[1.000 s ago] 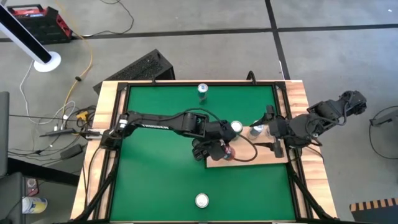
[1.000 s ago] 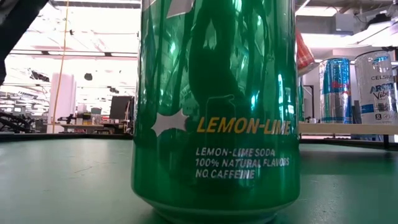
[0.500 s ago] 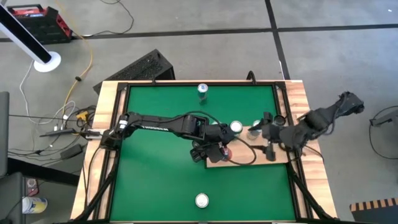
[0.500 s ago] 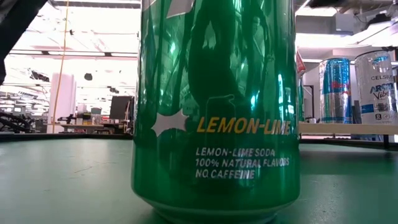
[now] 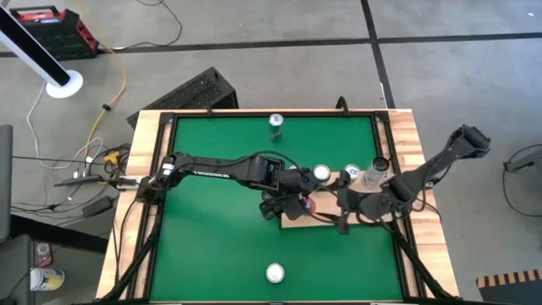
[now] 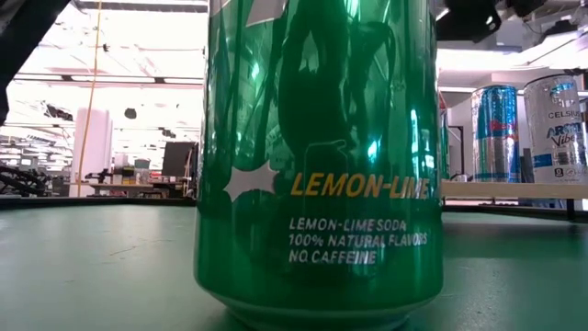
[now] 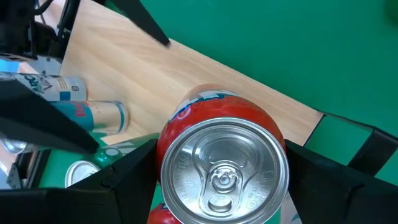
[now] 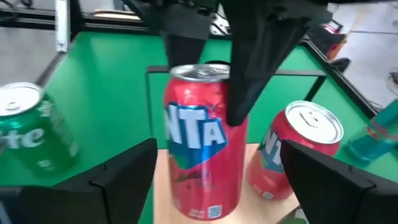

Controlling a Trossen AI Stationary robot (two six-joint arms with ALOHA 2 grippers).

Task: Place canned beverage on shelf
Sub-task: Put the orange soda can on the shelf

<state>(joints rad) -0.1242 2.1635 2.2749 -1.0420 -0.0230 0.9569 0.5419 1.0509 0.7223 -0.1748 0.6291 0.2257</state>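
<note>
The left tool point(image 5: 298, 206) grips a red can point(image 7: 219, 155) over the shelf point(image 5: 326, 222) corner. It should set the can down upright on the shelf, clear of the neighbouring cans, before letting go. The right tool point(image 5: 343, 212) stands open just beside, over the shelf.

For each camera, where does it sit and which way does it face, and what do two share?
High: above the table, facing straight down at the shelf; both arms show.
Low: at tabletop height, facing level across; green can fills it, arm parts on top.
Left wrist: on the left arm, looking down on the red can between left fingers.
Right wrist: on the right arm, facing that can sideways past right fingers.
Shared: both wrist views show the red can.
</note>
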